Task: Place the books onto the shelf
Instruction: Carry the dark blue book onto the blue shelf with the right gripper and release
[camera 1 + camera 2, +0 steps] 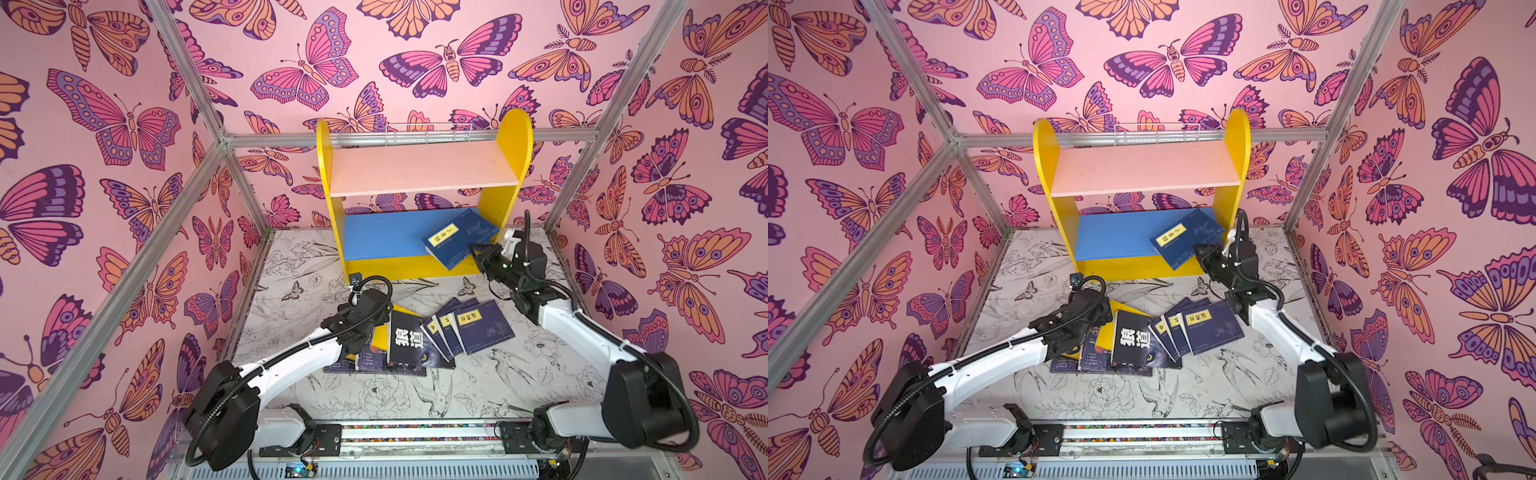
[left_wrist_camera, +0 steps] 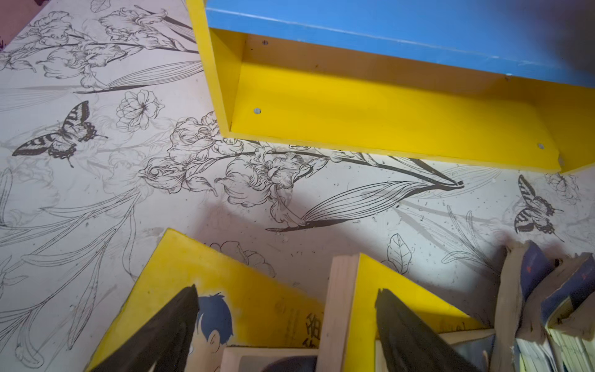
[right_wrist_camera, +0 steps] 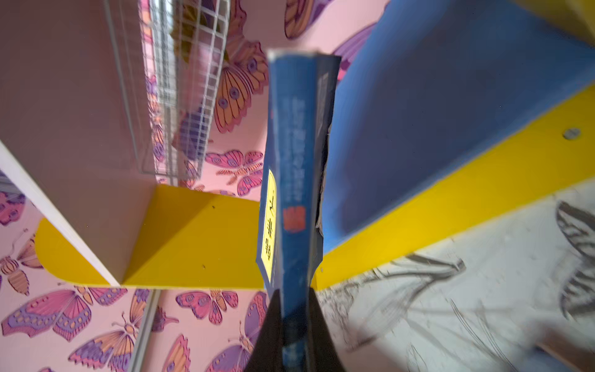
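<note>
Table (image 1: 519, 374): white top with a line-drawn floral print; it carries everything below.

Shelf (image 1: 328, 174): stands upright at the back of the table. It has yellow side panels, a pale pink upper board, a blue lower board and a wire rail along the top rear. Seen in both top views (image 1: 1046, 166).

Pile of books (image 1: 436, 336): lies flat on the table in front of the shelf, well apart from it. Several navy copies with yellow labels (image 1: 482, 328) fan out on the right of the pile. A black book (image 1: 409, 338) with white characters lies mid-pile. A yellow book (image 2: 257, 296) with a cartoon boy lies at the left end.

Navy book (image 1: 459, 239): tilted over the right part of the blue lower board, close to the right side panel, with its near edge overhanging the board's front. Cannot tell whether it touches the board.

Right gripper (image 1: 476, 255): clamped on that navy book's near edge. The right wrist view shows the book (image 3: 296, 161) edge-on between the two fingers.

Left gripper (image 2: 286, 293): fingers spread wide and gripping nothing, low over the yellow book. Contact with the cover cannot be told.
</note>
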Robot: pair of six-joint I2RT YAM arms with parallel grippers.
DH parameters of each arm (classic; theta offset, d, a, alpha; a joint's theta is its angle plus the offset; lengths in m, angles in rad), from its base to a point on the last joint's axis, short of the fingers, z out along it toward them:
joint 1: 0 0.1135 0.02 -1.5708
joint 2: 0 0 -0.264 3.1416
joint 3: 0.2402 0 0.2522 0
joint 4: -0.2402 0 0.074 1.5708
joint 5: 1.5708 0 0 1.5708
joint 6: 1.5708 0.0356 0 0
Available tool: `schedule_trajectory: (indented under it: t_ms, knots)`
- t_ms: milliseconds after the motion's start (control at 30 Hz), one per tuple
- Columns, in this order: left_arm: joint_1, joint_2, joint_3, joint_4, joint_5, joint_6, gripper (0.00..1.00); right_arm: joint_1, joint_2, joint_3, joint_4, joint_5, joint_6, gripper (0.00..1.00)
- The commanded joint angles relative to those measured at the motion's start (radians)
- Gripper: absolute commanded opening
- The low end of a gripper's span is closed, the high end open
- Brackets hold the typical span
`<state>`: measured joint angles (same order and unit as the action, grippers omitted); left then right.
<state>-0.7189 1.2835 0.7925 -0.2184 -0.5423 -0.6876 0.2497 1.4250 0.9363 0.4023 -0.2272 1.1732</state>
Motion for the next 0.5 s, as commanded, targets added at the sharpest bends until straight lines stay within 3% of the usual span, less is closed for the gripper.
schedule_trajectory:
  t_ms: [0,233,367,467]
  knots:
    - [-0.01,-0.058,0.001,0.005,-0.029,-0.015,0.89,0.007,0.081,0.071,0.262,0.159,0.07,0.0]
    - [-0.018,-0.092,-0.019,0.004,-0.024,0.002,0.9,0.05,0.324,0.14,0.381,0.381,0.212,0.0]
    - [-0.02,-0.118,-0.032,0.001,-0.026,0.002,0.9,0.077,0.393,0.192,0.329,0.448,0.266,0.01]
    - [-0.021,-0.137,-0.039,0.0,-0.034,0.003,0.9,0.095,0.382,0.214,0.214,0.484,0.276,0.17]
